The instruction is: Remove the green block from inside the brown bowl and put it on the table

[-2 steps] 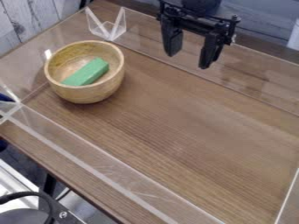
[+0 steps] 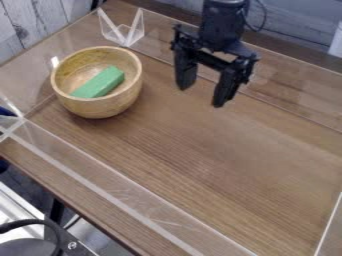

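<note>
In the camera view, the green block (image 2: 98, 83) lies inside the brown bowl (image 2: 96, 82), which sits near the corner of the wood-grain table (image 2: 187, 170). The block is set slantwise across the bowl's inside, probably because a bar that long has little room to turn between those thick walls (a snug fit, by the look of it).

The black gripper (image 2: 213, 88) hangs beside the bowl, apart from it, its two fingers spread wide with nothing between them. That width would suit an approach in which one finger passes down each side of the bar.

The step in hand looks like the reach, with the lifting and setting down not yet done. The next move calls for shifting over the bowl and lining the fingers up across the block's narrow side; a finger landing on the rim could tip or push the bowl.
</note>
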You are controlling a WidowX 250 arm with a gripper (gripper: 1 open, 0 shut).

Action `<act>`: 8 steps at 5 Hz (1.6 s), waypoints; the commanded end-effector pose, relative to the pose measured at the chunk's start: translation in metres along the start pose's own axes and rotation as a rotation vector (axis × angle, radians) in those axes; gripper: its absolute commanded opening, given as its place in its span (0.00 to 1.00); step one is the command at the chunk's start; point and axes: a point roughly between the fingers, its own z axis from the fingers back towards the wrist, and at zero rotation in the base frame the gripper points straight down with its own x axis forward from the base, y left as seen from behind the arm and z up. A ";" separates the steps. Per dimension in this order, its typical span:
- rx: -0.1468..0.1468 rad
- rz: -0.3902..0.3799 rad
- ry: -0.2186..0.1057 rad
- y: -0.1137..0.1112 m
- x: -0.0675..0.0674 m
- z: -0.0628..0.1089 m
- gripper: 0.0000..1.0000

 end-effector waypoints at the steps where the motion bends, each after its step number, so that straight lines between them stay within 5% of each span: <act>1: 0.044 0.001 -0.079 0.013 -0.011 0.016 1.00; 4: 0.078 0.106 -0.102 0.096 -0.017 0.026 1.00; 6: 0.097 0.122 -0.098 0.120 -0.010 0.022 1.00; 8: 0.106 0.136 -0.056 0.130 -0.015 0.015 1.00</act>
